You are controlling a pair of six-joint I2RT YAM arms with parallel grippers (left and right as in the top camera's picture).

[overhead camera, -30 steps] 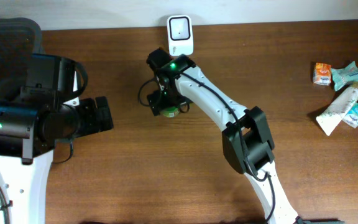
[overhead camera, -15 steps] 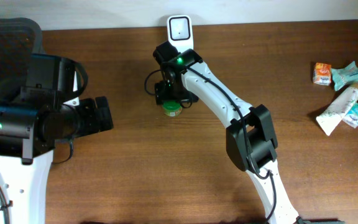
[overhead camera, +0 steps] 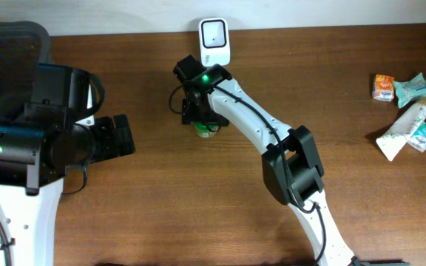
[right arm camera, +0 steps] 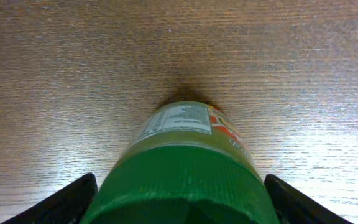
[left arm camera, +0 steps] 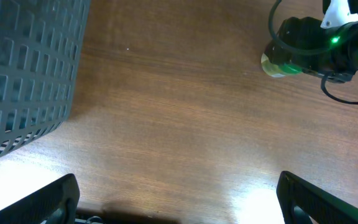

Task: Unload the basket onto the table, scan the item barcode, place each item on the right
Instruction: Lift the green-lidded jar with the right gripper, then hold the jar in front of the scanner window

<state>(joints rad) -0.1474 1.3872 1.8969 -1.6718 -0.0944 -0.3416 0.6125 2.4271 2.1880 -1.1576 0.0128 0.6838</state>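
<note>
Nearest the robot's base, the left tool [left arm camera: 176, 194] is held released above the bare wooden desk [left arm camera: 166, 130], with its two fingers [left arm camera: 48, 198] spread wide and nothing between them. A grey mesh basket [left arm camera: 23, 68] is seen just to its side.

Farther out, near the middle of the desk, a bottle [right arm camera: 185, 155] with a green lid is stood upright on the wood. The right tool [right arm camera: 180, 204] is lowered over it from above, and the lid is flanked by one finger on each side. Whether the lid is actually clenched or only bracketed cannot be told.

Just beyond the bottle, at the far edge of the desk, a white scanner [overhead camera: 214, 41] is placed. Well apart from it, a small heap of packets [overhead camera: 413, 111] is laid at the far right.
</note>
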